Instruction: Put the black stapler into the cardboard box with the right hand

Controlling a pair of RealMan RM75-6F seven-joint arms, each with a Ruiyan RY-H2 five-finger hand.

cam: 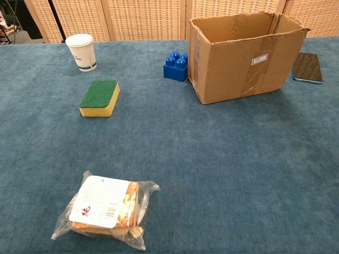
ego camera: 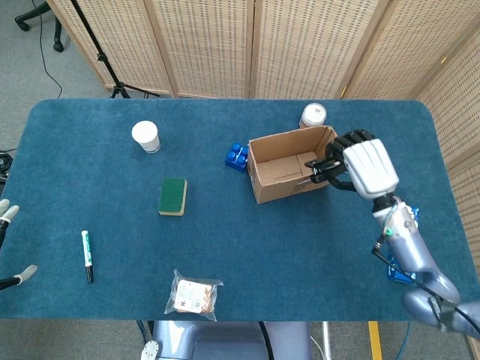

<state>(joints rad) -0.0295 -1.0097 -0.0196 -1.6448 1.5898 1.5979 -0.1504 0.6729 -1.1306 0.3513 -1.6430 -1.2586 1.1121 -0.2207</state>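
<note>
**Over the box rim: the stapler is ready to go in**

At the 3 o'clock side of the cardboard box [ego camera: 294, 166], the right hand [ego camera: 364, 166] hangs above the table with its fingers curled around the black stapler [ego camera: 321, 171]. The hand is closed on it, and the dark end of the stapler points toward 9 o'clock, over the right wall of the box and partly above the open inside. The chest view shows the box [cam: 244, 55] but not the hand, which is above that camera's field.

I judge the step in hand to be the carry, almost at its end, with the release not yet done. The next move calls for bringing the hand a little more toward 9 o'clock, so the whole stapler is inside the rim, then lowering it and opening the fingers. The box wall is thin, so a touch could push the box.

About the stapler: it is small, black and long in shape, with a pale, perhaps metal, part at the tip. Most of it is hidden by the fingers.

Only the fingertips of the left hand [ego camera: 6, 212] show, at the table's 9 o'clock edge; it is wide open and empty.
</note>
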